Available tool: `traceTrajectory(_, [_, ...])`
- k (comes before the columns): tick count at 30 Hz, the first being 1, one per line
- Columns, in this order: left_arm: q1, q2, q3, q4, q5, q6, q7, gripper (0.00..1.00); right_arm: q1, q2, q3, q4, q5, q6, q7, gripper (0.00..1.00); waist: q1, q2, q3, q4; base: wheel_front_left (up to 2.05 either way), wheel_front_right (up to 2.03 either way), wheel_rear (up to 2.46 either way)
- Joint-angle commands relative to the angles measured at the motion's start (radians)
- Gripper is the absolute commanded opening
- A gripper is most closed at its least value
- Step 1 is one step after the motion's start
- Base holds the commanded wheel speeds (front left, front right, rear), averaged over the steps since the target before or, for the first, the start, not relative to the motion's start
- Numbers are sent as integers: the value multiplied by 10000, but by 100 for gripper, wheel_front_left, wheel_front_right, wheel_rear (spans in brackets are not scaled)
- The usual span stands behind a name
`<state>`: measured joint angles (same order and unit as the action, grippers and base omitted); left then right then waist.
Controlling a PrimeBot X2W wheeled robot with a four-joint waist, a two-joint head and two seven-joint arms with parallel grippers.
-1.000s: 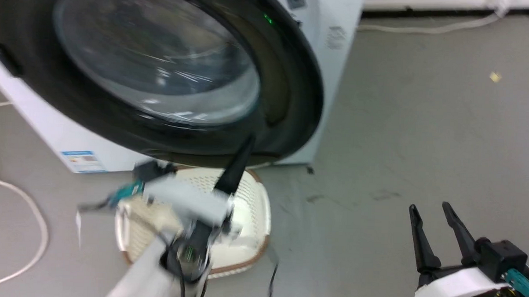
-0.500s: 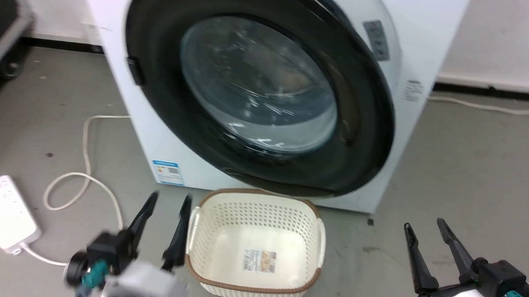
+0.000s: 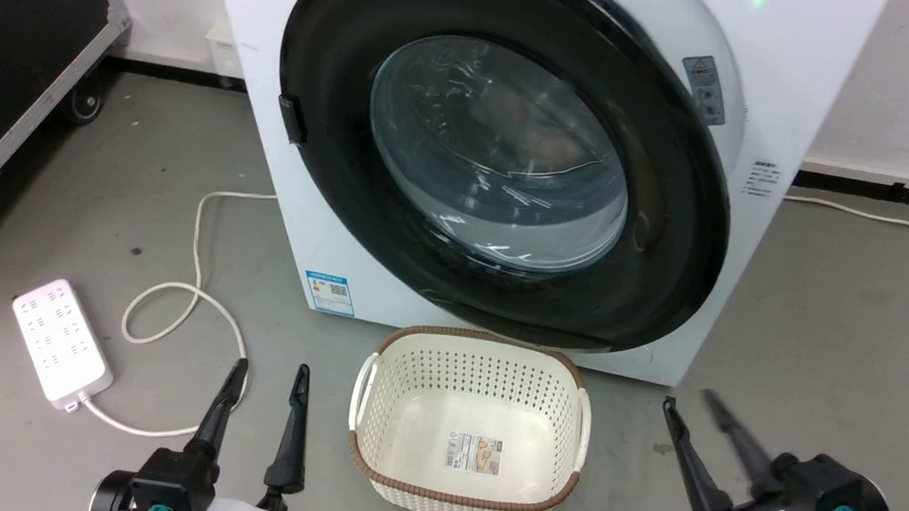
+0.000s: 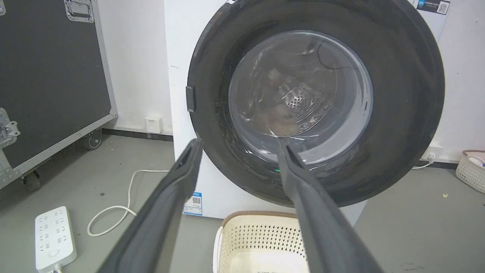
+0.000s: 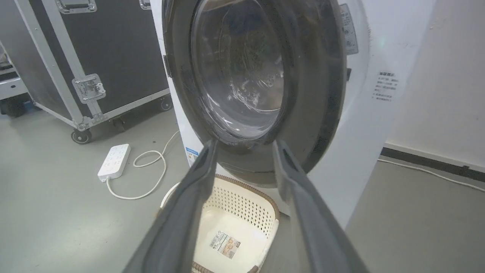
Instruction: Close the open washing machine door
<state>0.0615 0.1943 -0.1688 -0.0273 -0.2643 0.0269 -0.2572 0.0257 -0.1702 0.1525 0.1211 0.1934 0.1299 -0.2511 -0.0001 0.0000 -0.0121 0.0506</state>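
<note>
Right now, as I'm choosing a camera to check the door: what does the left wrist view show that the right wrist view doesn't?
Left wrist view: the small white wall socket and a second pale basket at the far right. Right wrist view: the grey warning label on the white washing machine's front and the printed label on its side. Shared: the round black-rimmed washing machine door, the cream perforated laundry basket and the white power strip.

Black-rimmed washing machine door [image 3: 503,166] open on white washing machine [image 3: 797,78]
</note>
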Motion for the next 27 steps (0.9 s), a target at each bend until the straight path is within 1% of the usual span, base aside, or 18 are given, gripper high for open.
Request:
traceTrajectory(1, [-122, -215, 173, 91, 249, -415, -45, 100, -494, -395, 388, -117, 45, 8, 132, 0, 1, 0, 319, 234, 0, 0, 0])
traceTrajectory(2, [-122, -215, 173, 91, 249, -415, -45, 100, -494, -395, 388, -117, 45, 8, 132, 0, 1, 0, 319, 234, 0, 0, 0])
traceTrajectory(3, [-193, -297, 194, 90, 327, -488, -45, 100, -693, -526, 510, -158, 88, 8, 206, 0, 1, 0, 430, 304, 0, 0, 0])
traceTrajectory(7, [-512, -621, 214, 88, 689, -657, -45, 100, -1725, -1314, 989, -250, 528, 8, 704, 0, 1, 0, 999, 641, 0, 0, 0])
traceTrajectory(13, [-909, -988, 167, 180, 1047, -838, -45, 100, -3631, -2843, 1734, 165, 1806, 8, 1655, 0, 1, 0, 1770, 1121, 0, 0, 0])
traceTrajectory(14, [-1137, -1132, 113, 213, 1159, -908, -45, 100, -4521, -3478, 1862, 666, 2545, 8, 1929, 0, 1, 0, 2101, 1366, 0, 0, 0])
traceTrajectory(16, [-1280, -1214, 62, 220, 1215, -932, -45, 100, -5075, -3857, 1850, 1122, 2955, 8, 2084, 0, 1, 0, 2301, 1518, 0, 0, 0])
traceTrajectory(21, [-1572, -1344, -74, 219, 1304, -969, -45, 100, -6278, -4450, 1611, 2294, 3635, 8, 2319, 0, 1, 0, 2732, 1841, 0, 0, 0])
traceTrajectory(25, [-1719, -1395, -120, 198, 1322, -953, -45, 100, -7293, -4684, 1474, 3275, 3714, 8, 2482, 0, 1, 0, 2970, 2002, 0, 0, 0])
traceTrajectory(27, [-1770, -1409, -139, 220, 1324, -950, -45, 100, -7822, -4689, 1425, 3816, 3723, 8, 2510, 0, 1, 0, 3039, 2058, 0, 0, 0])
